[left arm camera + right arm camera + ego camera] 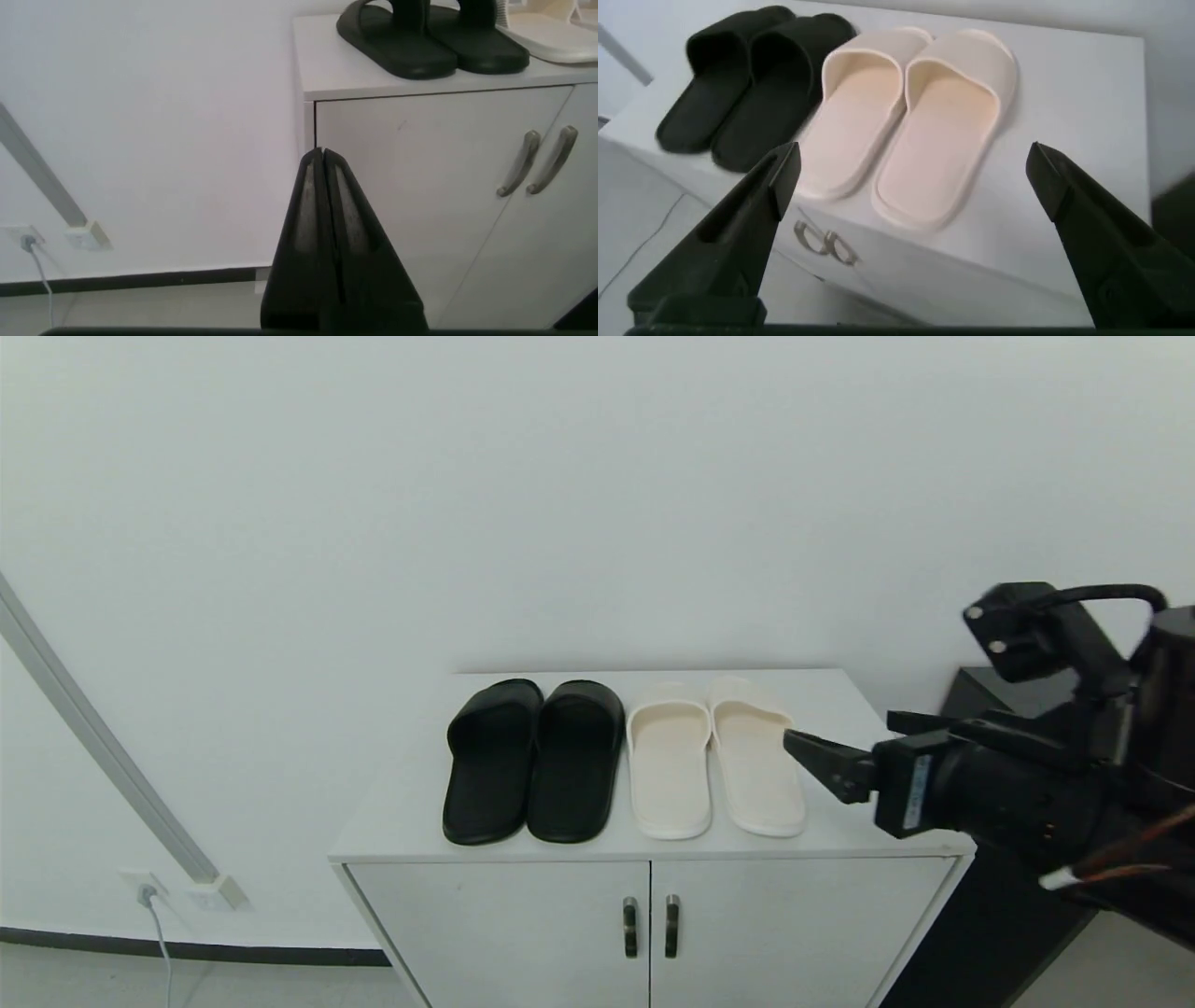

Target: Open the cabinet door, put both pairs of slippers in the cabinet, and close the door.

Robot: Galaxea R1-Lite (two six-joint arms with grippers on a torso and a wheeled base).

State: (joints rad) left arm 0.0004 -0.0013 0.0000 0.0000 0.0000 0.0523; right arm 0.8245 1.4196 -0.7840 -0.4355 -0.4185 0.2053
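At the right of the head view the right arm reaches level leftward, its right gripper point(838, 728) spread wide beside the white slippers point(714, 756), which sit next to the black slippers point(532, 761) atop the closed cabinet point(504, 933), while the left gripper point(322, 159), pressed together, hangs low by the cabinet's left front corner.

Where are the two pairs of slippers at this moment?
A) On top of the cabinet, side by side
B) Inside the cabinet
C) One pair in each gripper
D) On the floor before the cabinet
A: the black slippers and the white slippers lie side by side on the cabinet top, above its shut doors.
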